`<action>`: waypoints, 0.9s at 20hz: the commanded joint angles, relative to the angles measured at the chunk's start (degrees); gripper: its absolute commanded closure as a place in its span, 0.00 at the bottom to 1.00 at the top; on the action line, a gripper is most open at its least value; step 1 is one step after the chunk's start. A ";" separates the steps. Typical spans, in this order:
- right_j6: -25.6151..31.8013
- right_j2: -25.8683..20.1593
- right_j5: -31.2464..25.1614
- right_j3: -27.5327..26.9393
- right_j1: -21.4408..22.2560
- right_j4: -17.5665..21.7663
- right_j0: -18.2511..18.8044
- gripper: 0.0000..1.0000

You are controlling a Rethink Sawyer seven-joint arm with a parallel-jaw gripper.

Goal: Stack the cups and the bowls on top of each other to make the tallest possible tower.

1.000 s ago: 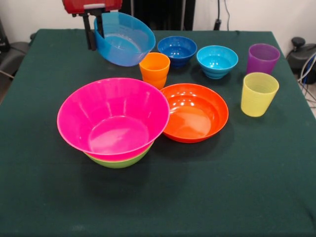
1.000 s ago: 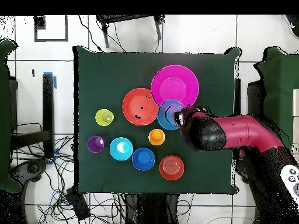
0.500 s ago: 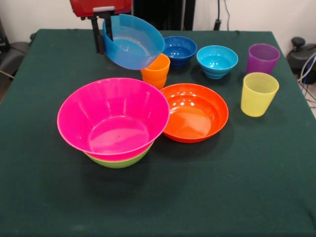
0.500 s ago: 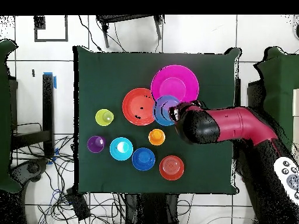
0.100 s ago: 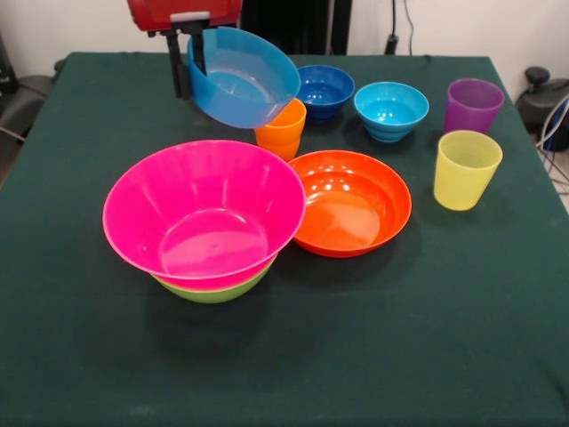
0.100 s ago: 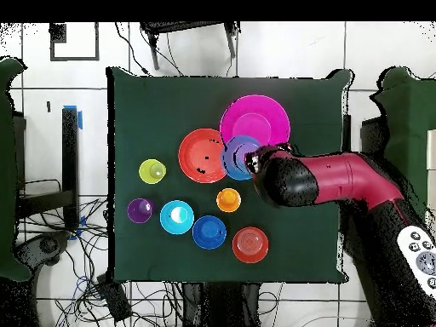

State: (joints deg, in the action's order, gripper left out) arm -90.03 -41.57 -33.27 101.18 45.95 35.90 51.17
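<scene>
End effector clamped on the rim of a translucent blue bowl, held tilted in the air above the desk, partly hiding the orange cup from the front. Tower so far only two pieces: large pink bowl nested in lime green bowl, near the front of the desk. Just beside it, shallow orange bowl. Farther back, dark blue bowl and cyan bowl; to the side, purple cup and yellow cup. In the overhead view, carried bowl at the edge of the pink bowl, not yet centred over it; a small red bowl also visible near the robot's side.

Step in hand, as judged: placing the blue bowl into the pink one. For a good placement: centre over the pink bowl's well, level the tilt before lowering, descend until the base seats, then release. Risks: a release while tilted likely leaves the bowl leaning against the pink wall; contact with the pink rim could shift the base pair.
</scene>
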 commanded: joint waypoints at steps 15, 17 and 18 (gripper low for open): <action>-0.16 5.04 -8.65 -5.63 -3.18 -1.51 -5.28 1.00; -0.61 5.50 -8.43 -6.35 -3.59 -1.26 -6.07 1.00; -0.89 5.74 -8.17 -6.53 -3.72 -1.09 -6.41 1.00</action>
State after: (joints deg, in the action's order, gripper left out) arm -90.03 -39.40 -33.71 98.42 45.94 35.47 48.72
